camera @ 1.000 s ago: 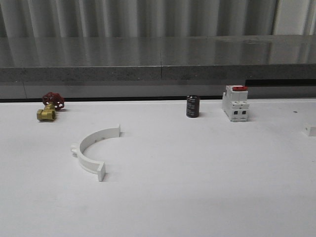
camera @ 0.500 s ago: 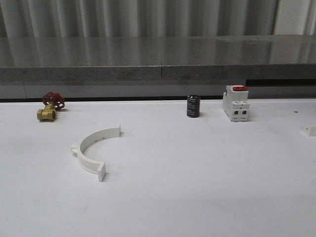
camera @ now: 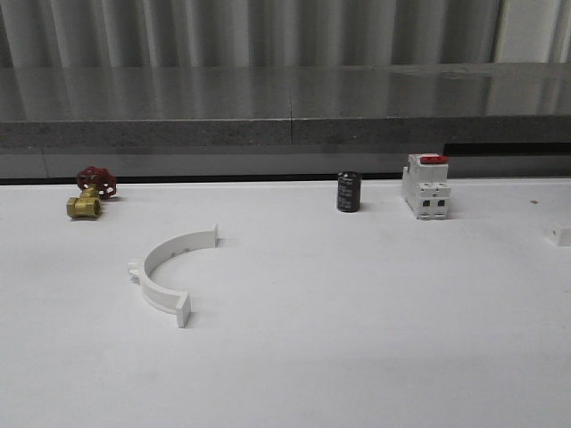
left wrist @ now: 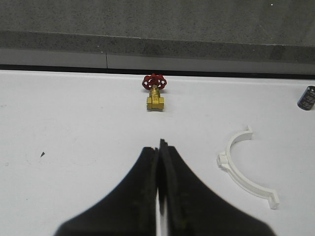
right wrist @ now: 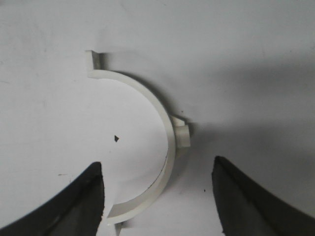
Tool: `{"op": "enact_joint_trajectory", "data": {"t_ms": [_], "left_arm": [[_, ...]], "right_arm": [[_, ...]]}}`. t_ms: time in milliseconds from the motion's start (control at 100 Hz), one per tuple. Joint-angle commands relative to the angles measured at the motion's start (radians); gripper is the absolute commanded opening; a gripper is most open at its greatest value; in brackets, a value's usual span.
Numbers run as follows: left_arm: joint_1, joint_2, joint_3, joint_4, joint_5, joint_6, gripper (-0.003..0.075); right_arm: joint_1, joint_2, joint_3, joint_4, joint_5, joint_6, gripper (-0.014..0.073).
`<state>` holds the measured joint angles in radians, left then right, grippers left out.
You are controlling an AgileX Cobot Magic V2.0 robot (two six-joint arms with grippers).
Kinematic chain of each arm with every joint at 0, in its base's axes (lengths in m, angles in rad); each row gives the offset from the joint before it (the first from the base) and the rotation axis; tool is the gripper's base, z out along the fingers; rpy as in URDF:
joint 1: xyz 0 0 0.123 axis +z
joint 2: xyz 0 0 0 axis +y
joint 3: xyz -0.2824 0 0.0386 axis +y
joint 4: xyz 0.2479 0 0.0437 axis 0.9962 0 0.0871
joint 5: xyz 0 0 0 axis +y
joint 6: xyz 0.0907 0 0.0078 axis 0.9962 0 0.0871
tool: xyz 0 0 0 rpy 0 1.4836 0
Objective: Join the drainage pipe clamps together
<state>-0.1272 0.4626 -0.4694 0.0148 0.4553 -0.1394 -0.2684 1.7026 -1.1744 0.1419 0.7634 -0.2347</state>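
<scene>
One drainage pipe clamp half (camera: 169, 274) lies flat on the white surface (camera: 357, 312) at about 8 o'clock from the middle, its open side facing 3 o'clock. The other half (right wrist: 147, 147) lies flat under the right pincer (right wrist: 157, 196), whose fingers are spread wide to either side of its arc. The left pincer (left wrist: 160, 196) is pressed together and holds nothing, with the brass valve (left wrist: 154, 91) well beyond it. My worry is the right pincer closing across the thin curved band off-centre: the half could pivot or skid on the smooth top instead of lifting.
</scene>
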Motion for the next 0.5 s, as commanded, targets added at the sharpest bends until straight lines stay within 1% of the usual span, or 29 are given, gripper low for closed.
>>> {"op": "enact_joint_trajectory", "data": {"t_ms": [0,270,490], "left_arm": [[0.003,0.003,-0.026,0.0,-0.072,0.001,-0.002],[0.003,0.003,-0.026,0.0,-0.072,0.001,-0.002],[0.003,0.003,-0.026,0.0,-0.072,0.001,-0.002]], "right_arm": [[-0.009,0.003,-0.03,0.016,-0.044,-0.029,0.0479],[-0.009,0.124,-0.03,0.016,-0.085,-0.065,0.0479],[-0.009,0.161,-0.032,0.016,-0.11,-0.067,0.0466]]}}
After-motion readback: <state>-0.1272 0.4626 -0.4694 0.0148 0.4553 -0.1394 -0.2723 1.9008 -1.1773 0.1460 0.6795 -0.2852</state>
